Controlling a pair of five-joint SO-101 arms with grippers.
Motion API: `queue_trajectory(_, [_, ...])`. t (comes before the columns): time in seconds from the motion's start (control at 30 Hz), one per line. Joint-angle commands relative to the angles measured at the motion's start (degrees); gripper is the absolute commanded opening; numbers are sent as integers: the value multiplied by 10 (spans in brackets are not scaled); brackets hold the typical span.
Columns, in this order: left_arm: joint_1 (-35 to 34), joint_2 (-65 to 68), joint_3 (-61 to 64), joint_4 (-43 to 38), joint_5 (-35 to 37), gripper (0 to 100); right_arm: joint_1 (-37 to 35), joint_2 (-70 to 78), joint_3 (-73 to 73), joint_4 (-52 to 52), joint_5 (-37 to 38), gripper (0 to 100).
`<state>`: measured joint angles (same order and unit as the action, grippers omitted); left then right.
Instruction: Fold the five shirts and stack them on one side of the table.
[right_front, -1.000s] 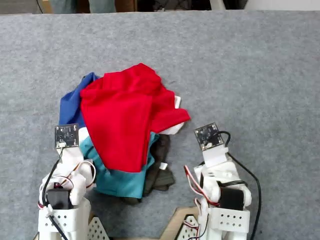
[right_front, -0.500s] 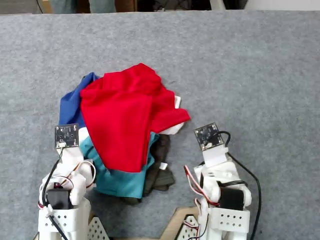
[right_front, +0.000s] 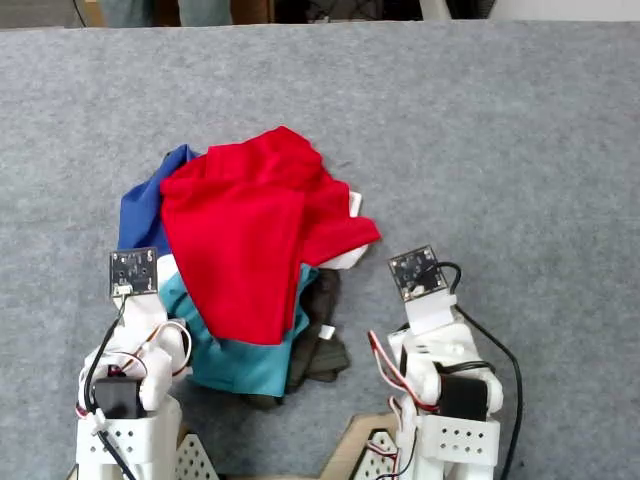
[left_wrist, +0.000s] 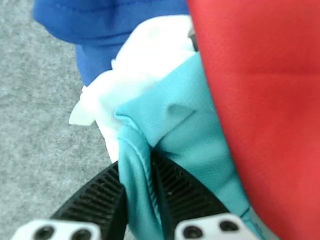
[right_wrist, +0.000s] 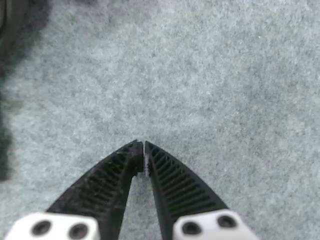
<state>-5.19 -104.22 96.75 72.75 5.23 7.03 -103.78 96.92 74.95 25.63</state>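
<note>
Shirts (right_front: 240, 250): five, soft and limp, lying heaped on the table (right_front: 500, 120) close before me. My left gripper (left_wrist: 137, 167) is pinching the teal shirt (left_wrist: 170, 125) at an edge fold, likely the surest hold. My right gripper (right_wrist: 144, 150) is hovering, fingers together, empty.

The red shirt (right_front: 240, 230), blue shirt (right_front: 145, 205), white shirt (left_wrist: 145, 60), black shirt (right_front: 325, 340) and teal shirt (right_front: 235, 360) are plain; the worktop (right_front: 500, 150) is grey.

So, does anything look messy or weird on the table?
Yes. The shirts lie in one crumpled heap, none folded: the red shirt sprawls on top of the teal shirt, blue shirt, white shirt and dark shirt. The left gripper pinches a fold of the teal one.
</note>
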Motion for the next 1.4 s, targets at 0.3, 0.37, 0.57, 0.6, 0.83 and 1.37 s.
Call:
queue_trajectory(0.3, [2,-2,5,4,4,30,-5,-45,-5,2,-4,17])
queue_trajectory(0.37, [2,-2,5,4,4,30,-5,-45,-5,2,-4,17])
queue_trajectory(0.57, [2,-2,5,4,4,30,-5,-45,-5,2,-4,17])
queue_trajectory(0.6, [2,-2,5,4,4,30,-5,-45,-5,2,-4,17])
queue_trajectory(0.83, [2,-2,5,4,4,30,-5,-45,-5,2,-4,17])
queue_trajectory(1.37, [3,-2,5,4,4,30,-100,-45,-6,-101,-3,15])
